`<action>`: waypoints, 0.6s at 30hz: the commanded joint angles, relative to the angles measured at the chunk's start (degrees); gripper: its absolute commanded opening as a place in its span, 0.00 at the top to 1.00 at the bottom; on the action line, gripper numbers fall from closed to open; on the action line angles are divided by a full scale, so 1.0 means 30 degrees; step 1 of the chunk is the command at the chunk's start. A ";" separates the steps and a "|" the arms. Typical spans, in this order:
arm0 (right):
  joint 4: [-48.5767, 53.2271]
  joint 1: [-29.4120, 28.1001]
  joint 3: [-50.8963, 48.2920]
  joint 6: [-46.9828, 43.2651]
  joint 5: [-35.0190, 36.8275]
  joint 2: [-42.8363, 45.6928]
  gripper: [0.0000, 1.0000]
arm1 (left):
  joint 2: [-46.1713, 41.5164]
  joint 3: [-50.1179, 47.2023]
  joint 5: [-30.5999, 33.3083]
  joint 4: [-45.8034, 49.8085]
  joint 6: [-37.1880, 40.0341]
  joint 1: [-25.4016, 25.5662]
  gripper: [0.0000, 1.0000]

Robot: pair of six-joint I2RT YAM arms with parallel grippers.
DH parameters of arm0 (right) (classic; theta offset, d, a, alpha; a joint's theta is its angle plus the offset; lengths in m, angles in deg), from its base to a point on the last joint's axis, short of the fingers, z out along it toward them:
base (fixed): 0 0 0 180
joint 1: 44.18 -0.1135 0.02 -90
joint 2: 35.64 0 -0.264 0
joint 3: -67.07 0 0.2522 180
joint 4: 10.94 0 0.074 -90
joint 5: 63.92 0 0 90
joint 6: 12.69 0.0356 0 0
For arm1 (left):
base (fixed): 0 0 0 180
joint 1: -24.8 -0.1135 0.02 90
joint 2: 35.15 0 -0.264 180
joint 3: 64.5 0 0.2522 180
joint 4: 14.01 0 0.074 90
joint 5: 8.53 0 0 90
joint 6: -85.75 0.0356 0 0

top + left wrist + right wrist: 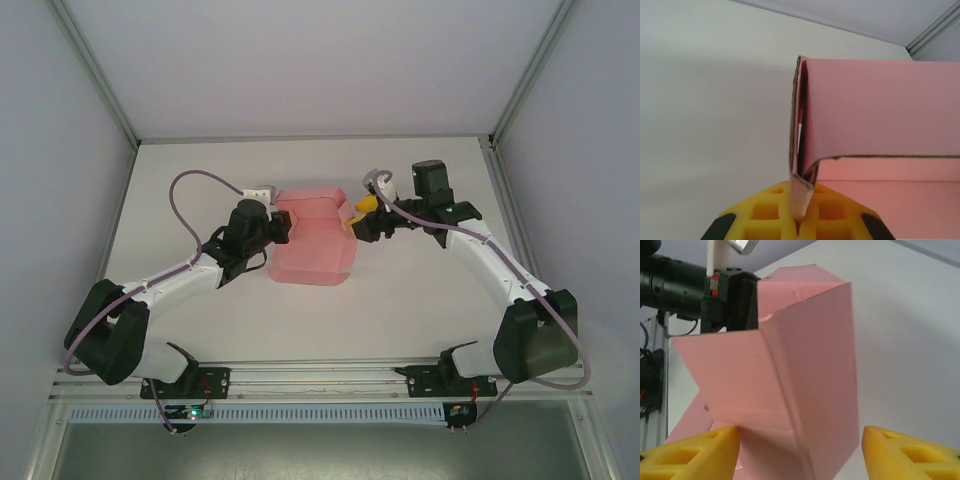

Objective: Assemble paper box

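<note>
Paper box (pixel 312 240) of pale pink card, partly folded, at the middle of the white table (pixel 420 300), between my two grippers; from the top camera, its far part stands up as raised walls, while a flat panel with clipped corners lies toward my bases. My left gripper (pixel 280 228) meets the box at its left edge; in the left wrist view its yellow fingers (pixel 840 207) are pressed together on a narrow doubled strip of card, which rises upright from between them and bends over to the right into a broad pink wall; bare table lies to the left of that strip. My right gripper (pixel 358 215) sits at the box's right side, near its far right corner; in the right wrist view its two yellow fingers (pixel 690 452) are spread, with a folded corner of the box standing between them; the finger at that view's left is just beside the card, touching or nearly so, I cannot tell which; the finger at its right is clearly apart from the card, with white table in the gap. Behind the box in that view, the black body of my left gripper sits at the card's upper left edge.
</note>
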 commanded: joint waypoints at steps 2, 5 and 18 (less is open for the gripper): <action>-0.0386 -0.1138 0.0868 -0.0570 0.2792 -0.0644 0.37 | 0.0174 0.0660 -0.0531 -0.0350 0.0400 -0.0134 1.00; -0.1572 -0.2251 0.1061 0.0471 0.5919 -0.1051 0.46 | 0.0254 0.0716 -0.0578 -0.0226 0.0347 -0.0134 1.00; -0.9019 -0.8123 0.0476 0.6044 3.1011 -0.3923 1.00 | 0.1913 0.3382 0.4244 0.4387 -0.2704 0.1436 1.00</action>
